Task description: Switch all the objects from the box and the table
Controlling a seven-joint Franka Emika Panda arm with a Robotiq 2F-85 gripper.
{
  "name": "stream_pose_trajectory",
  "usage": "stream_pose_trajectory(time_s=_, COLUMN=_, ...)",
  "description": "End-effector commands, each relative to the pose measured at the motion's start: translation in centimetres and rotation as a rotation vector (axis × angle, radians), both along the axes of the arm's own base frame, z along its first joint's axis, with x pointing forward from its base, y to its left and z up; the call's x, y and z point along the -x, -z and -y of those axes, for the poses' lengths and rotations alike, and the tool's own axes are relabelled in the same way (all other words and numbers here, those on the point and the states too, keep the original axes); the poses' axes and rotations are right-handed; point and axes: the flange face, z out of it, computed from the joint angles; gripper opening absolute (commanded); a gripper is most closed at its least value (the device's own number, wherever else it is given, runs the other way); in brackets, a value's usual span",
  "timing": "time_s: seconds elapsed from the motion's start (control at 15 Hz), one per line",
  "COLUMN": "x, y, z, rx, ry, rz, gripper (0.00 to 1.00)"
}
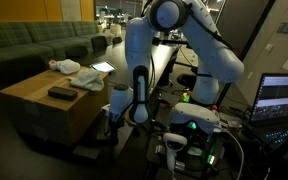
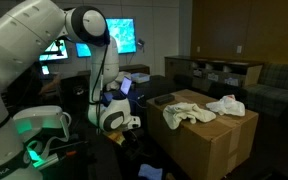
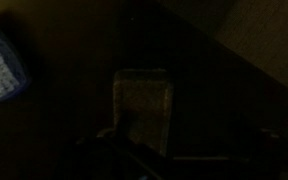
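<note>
Dim lounge, green sofa upper left. Box carried white rags, dark block. Tool hung low beside box, jaws apart, probably readied for next grasp.

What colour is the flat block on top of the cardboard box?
The flat block is black, clearest in an exterior view.

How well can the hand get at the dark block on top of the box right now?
Probably not directly: the hand sits low beside the box, seemingly below its top. Nothing covers the block, so lifting first should work.
</note>
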Motion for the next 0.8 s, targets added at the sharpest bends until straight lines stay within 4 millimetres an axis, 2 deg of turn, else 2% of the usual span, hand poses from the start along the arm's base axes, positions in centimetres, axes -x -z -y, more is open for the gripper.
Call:
stream_pose_trajectory(time_s=0.0, x=-0.9, y=0.8, z=0.1, rx=0.001, ry=-0.013, rz=0.028, gripper=1.00)
stream_pose_trajectory(time_s=0.53, x=-1.6, y=1.3, z=0.2, rx=0.011, ry=-0.023, rz=0.035, gripper=1.00)
stream_pose_trajectory(time_s=0.73, x=-1.9, y=0.7, z=0.3, rx=0.008, ry=-0.023, rz=0.044, gripper=1.00)
